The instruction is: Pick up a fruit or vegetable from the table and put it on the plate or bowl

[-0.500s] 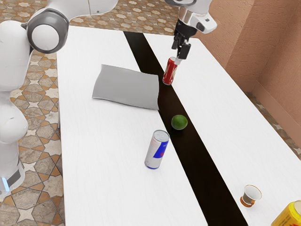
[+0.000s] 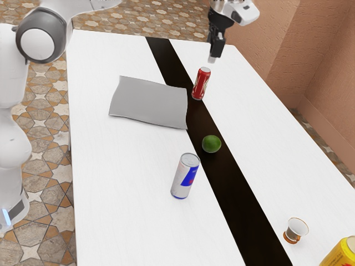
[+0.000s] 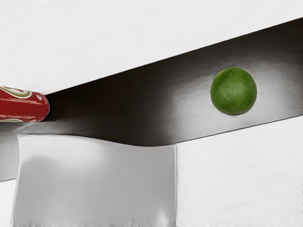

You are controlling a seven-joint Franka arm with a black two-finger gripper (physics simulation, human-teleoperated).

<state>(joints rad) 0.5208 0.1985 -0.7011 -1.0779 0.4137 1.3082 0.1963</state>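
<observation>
A green lime lies on the dark stripe that runs down the middle of the white table. A flat grey rectangular plate rests on the table toward the exterior view's left of the stripe. My gripper hangs open and empty in the air at the far end of the table. It is just above and beyond a red can, and far from the lime.
A blue and silver can stands near the lime on its near side. A small white and orange cup and a yellow can sit at the near right corner. A brown wall runs along the right.
My hand has risen and drawn back from the top of the red can. The lime, cans and plate have not moved.
</observation>
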